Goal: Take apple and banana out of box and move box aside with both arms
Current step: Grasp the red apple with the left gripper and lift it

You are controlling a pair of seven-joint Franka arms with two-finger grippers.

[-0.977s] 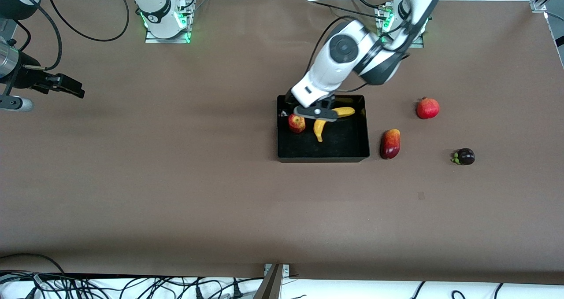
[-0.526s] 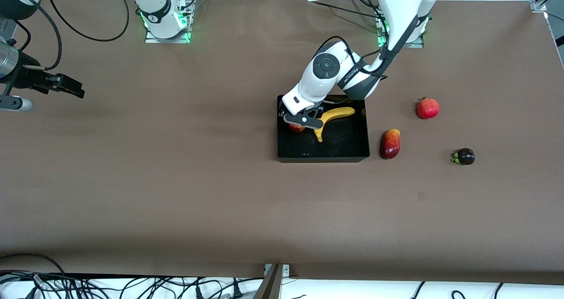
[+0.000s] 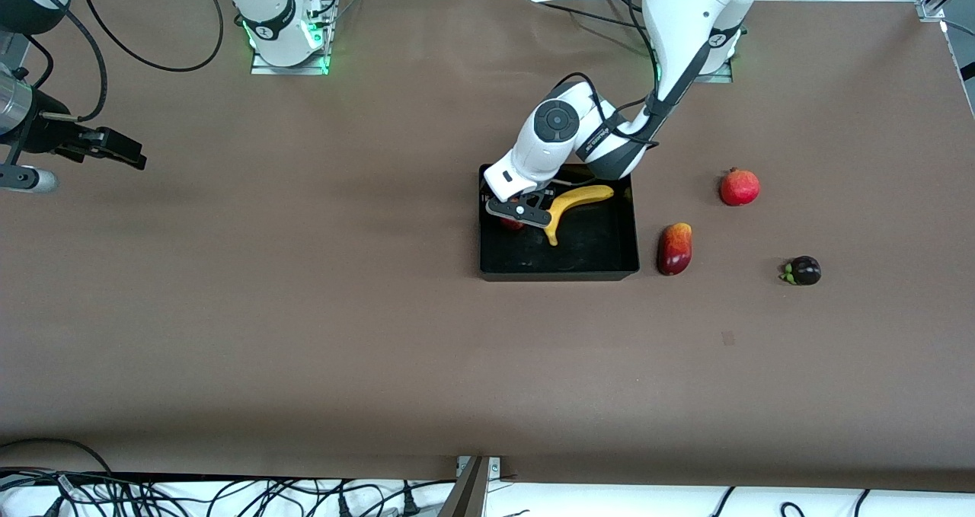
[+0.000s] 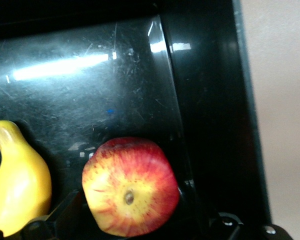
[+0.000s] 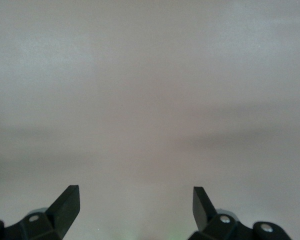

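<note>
The black tray (image 3: 560, 275) holds the red-and-yellow apple (image 3: 512, 224) and the yellow banana (image 3: 573, 199). My left gripper (image 3: 519, 214) is down inside the tray, right over the apple. In the left wrist view the apple (image 4: 131, 186) sits between the open fingers (image 4: 65, 210) of the left gripper (image 4: 132, 207), with the banana (image 4: 21, 187) beside it and the tray wall (image 4: 215, 125) close by. My right gripper (image 3: 122, 150) waits open and empty at the right arm's end of the table; it also shows in the right wrist view (image 5: 135, 197).
A dark-red mango (image 3: 675, 248) lies on the table next to the tray. A pomegranate (image 3: 740, 186) and a dark purple mangosteen (image 3: 802, 271) lie toward the left arm's end of the table.
My left gripper has come down into the tray and shifted from over the banana to around the apple. The right arm has not moved.
</note>
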